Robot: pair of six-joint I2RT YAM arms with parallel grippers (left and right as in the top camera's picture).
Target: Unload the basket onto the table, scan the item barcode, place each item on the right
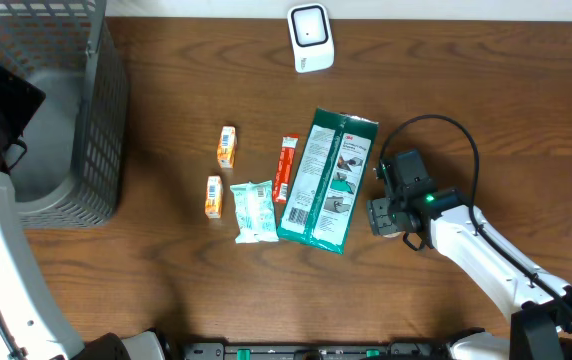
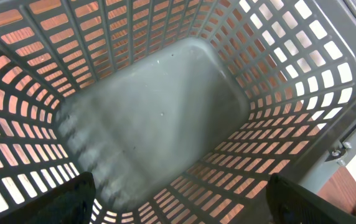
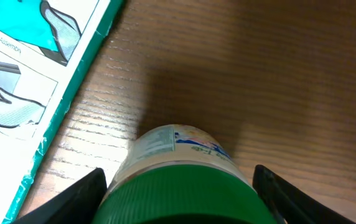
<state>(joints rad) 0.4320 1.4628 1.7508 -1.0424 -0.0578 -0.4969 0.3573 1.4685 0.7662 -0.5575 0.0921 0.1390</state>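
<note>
1. The right claw [image 3: 179, 177] has its two fingers [image 3: 72, 198] set wide, one on each side of the green lid of a green-lidded container [image 3: 173, 148]. The lid fills the gap between them, but I cannot tell whether they press on it.
2. The container shows its lid nearest the wrist camera, with a white printed label beyond it. It is just beside the right edge of the large green packet [image 1: 328, 180], over bare wood of the surface [image 1: 486, 90]. From overhead it is hidden under the claw, and I cannot tell whether it rests on the wood.
3. The white scanner [image 1: 310, 38] stands at the far edge of the surface, beyond the top end of the large packet and well apart from the right claw.
4. Left of the large packet lie a thin red stick pack [image 1: 287, 168], a pale green pouch [image 1: 254, 211], an upper orange box [image 1: 227, 146] and a lower orange box [image 1: 213, 196].
5. The left claw [image 2: 181, 183] hangs over the inside of the grey basket [image 2: 165, 106], its fingers spread wide with nothing between them. The basket stands at the far left of the surface.
</note>
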